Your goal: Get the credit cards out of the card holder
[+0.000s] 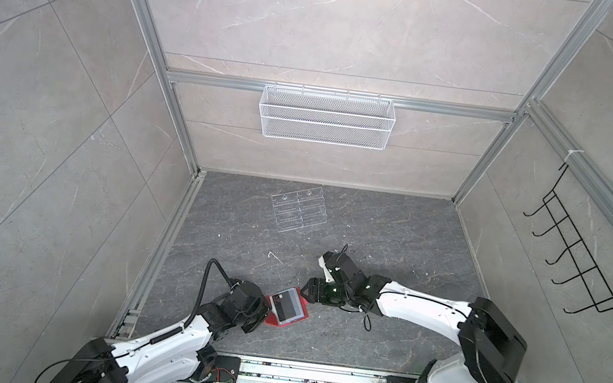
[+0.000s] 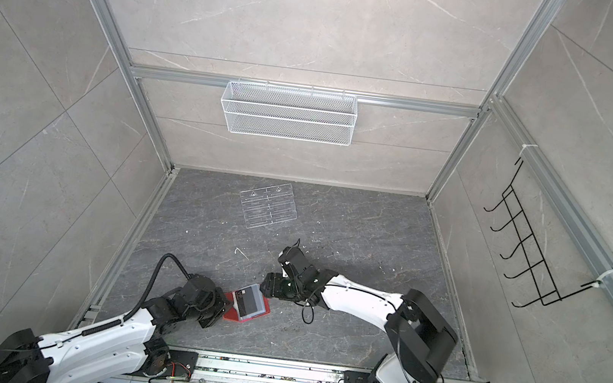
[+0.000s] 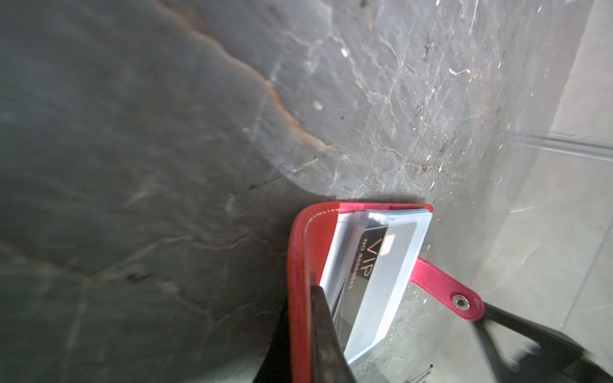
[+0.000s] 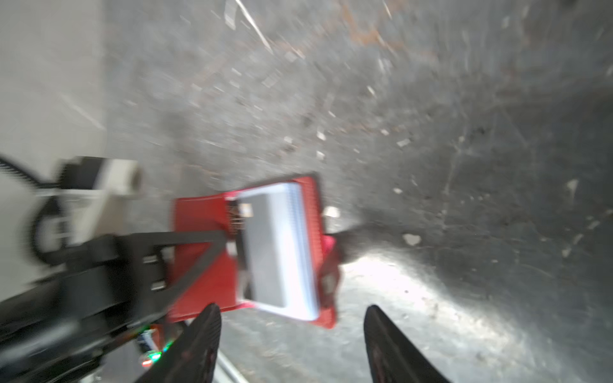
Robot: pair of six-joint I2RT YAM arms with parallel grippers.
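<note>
The card holder (image 1: 276, 319) is lying open on the dark floor (image 1: 391, 230), a black VIP credit card (image 3: 371, 262) sitting in its top sleeve (image 3: 409, 252). The left gripper (image 3: 300, 298) is pinching the holder's red cover, jaws closed; the right gripper (image 4: 292, 310) is hovering just beside the holder, jaws wide apart, gripping nothing

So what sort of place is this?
Most likely a robot test booth mocked up as a tiled room: stone-look panels set in an aluminium frame, two arms bolted to a front rail, and a wire basket hung on that frame.
</note>
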